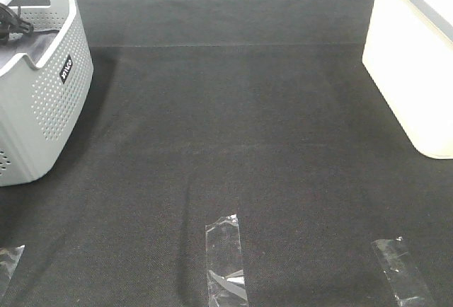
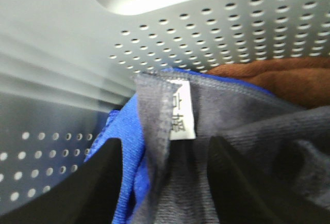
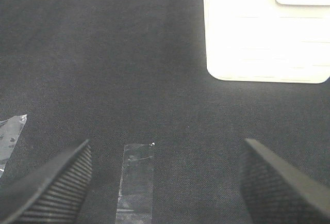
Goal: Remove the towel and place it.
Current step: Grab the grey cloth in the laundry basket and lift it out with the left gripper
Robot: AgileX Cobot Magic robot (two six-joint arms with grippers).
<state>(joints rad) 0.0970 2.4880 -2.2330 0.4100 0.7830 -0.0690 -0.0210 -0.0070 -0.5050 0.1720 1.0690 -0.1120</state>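
Observation:
The grey-lavender towel (image 2: 242, 131) lies in the grey perforated basket (image 1: 49, 95) at the far left; a corner with a stitched hem and a white label stands up. In the high view only a dark strip of cloth (image 1: 32, 44) shows inside the basket. My left gripper (image 2: 165, 182) is down inside the basket, open, with the towel's hemmed corner between its black fingers (image 2: 103, 182). My right gripper (image 3: 165, 182) is open and empty, hovering over the black mat; it is out of the high view.
A bright blue cloth (image 2: 126, 141) and a brown cloth (image 2: 278, 77) lie under and beside the towel. A white bin (image 1: 414, 73) stands at the right. Clear tape strips (image 1: 226, 261) mark the mat's front; one shows under the right gripper (image 3: 136, 182).

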